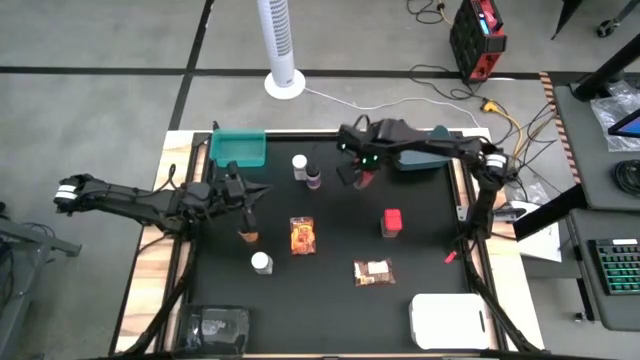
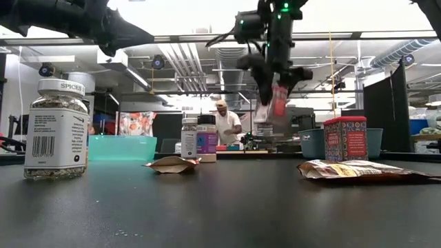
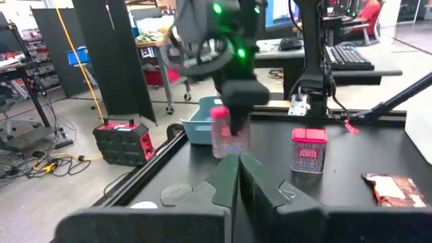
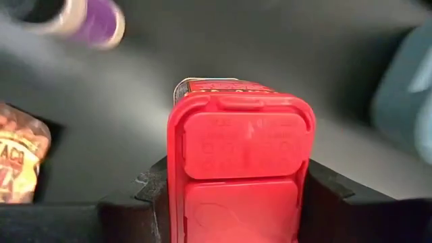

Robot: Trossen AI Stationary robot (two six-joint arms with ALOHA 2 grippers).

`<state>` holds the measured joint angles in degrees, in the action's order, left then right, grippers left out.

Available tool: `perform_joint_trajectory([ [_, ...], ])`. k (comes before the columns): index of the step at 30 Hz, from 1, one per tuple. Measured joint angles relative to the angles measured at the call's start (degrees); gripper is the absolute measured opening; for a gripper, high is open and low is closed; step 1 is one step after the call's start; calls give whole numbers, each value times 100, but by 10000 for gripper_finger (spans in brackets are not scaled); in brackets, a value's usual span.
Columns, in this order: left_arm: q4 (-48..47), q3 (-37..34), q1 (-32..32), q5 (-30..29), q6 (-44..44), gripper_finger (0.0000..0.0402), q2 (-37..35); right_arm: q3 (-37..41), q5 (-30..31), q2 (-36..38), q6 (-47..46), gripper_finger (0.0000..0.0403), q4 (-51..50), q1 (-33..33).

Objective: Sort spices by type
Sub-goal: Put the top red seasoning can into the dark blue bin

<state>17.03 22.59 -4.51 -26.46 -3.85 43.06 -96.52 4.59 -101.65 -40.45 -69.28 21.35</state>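
Note:
My right gripper [image 1: 360, 172] hangs over the far middle of the table, shut on a red boxy container [image 2: 278, 103]. A second red box [image 1: 391, 222] stands upright on the mat. Lying flat are the orange packet [image 1: 302, 235] and the brown packet [image 1: 373, 271]. One white-capped bottle [image 1: 262, 263] stands near the front. Another white-capped bottle [image 1: 299, 163] stands beside a purplish jar [image 1: 313, 178]. My left gripper [image 3: 237, 162] is shut on nothing at the left, just beyond an amber jar [image 1: 247, 235]. My right gripper pinches the red box between its two fingers [image 4: 145, 196], one on each side just below the red lid [image 4: 239, 145]. It comes from above, pointing down. The box is lifted clear of the table, tilted, its body hanging below the fingers [image 2: 275, 107].
A teal bin [image 1: 238, 148] sits at the far left and a blue-grey bin [image 1: 425, 160] at the far right, under the right arm. A white tray [image 1: 448, 320] lies at the near right corner and a clear tray [image 1: 215, 325] at the near left. A person stands in the room beyond.

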Motion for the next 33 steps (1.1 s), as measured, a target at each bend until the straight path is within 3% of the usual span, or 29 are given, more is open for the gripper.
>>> perform_joint_trajectory([
  [6, 5, 0, 1, 2, 10, 0, 4, -721, 699, 165, 166, 200, -915, 724],
  [12, 7, 0, 0, 2, 24, 0, 4, -854, 1116, 278, 396, 200, -1687, 1703],
  [20, -16, 0, 0, 2, 52, 0, 4, -382, 1195, 275, 997, 200, -1626, 2561],
  [33, -172, 0, 0, 2, 256, 0, 4, 856, 955, 286, 1205, 200, -495, 2816],
])
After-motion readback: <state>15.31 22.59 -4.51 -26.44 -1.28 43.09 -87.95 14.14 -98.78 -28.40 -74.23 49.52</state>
